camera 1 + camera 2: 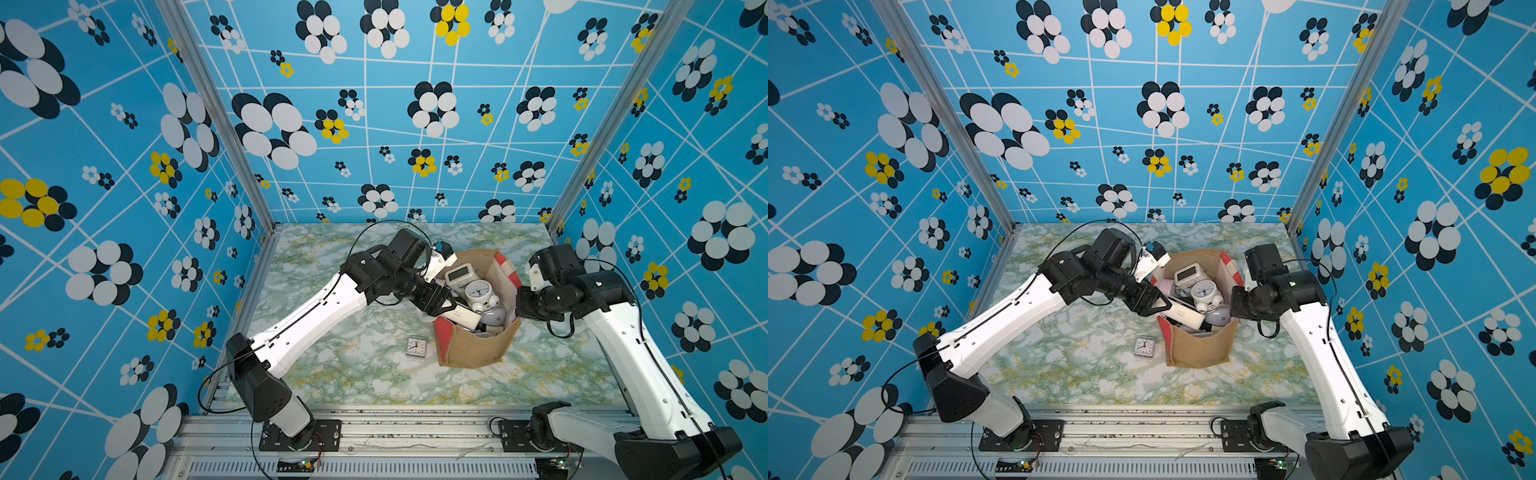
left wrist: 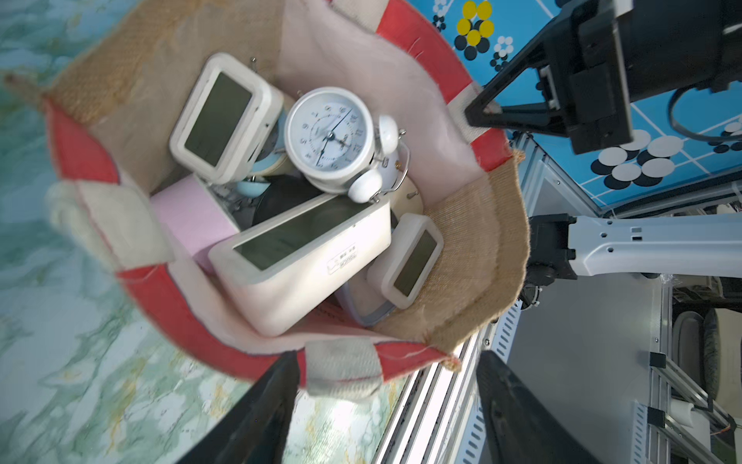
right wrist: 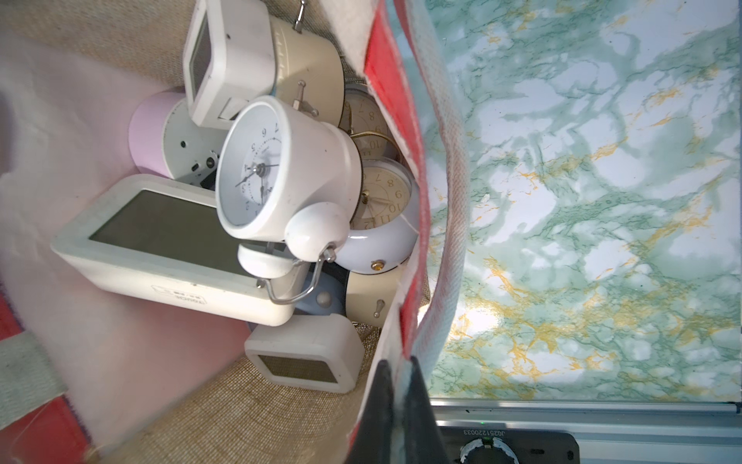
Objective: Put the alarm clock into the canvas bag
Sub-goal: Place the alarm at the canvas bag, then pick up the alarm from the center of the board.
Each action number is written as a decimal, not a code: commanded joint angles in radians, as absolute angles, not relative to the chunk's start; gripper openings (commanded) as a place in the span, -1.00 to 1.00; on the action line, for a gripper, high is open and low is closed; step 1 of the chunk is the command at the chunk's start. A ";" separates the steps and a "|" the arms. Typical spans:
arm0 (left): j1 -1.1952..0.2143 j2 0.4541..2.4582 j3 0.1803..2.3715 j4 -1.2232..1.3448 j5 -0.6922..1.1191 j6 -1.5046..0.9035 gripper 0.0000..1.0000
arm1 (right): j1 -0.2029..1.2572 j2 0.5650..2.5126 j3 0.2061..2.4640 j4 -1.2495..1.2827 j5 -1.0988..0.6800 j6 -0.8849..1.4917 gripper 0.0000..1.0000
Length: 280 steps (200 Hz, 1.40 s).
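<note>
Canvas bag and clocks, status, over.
Left pincer open above the canvas bag. Right pincer shut on its rim. Small square alarm clock on the table beside it, not in. Nothing blocking it.

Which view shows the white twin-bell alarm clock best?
The left wrist view: the white twin-bell alarm clock sits near the middle, dial facing the camera, both bells visible. The right wrist view shows it close but at an angle. In both top views it is small, atop other clocks in the canvas bag.
</note>
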<state>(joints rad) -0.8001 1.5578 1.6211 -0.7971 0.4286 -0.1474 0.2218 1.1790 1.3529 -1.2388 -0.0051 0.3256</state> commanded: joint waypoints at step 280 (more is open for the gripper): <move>-0.716 1.619 0.941 -0.305 0.489 0.741 0.98 | 0.219 1.207 1.367 -1.241 0.006 0.306 -1.00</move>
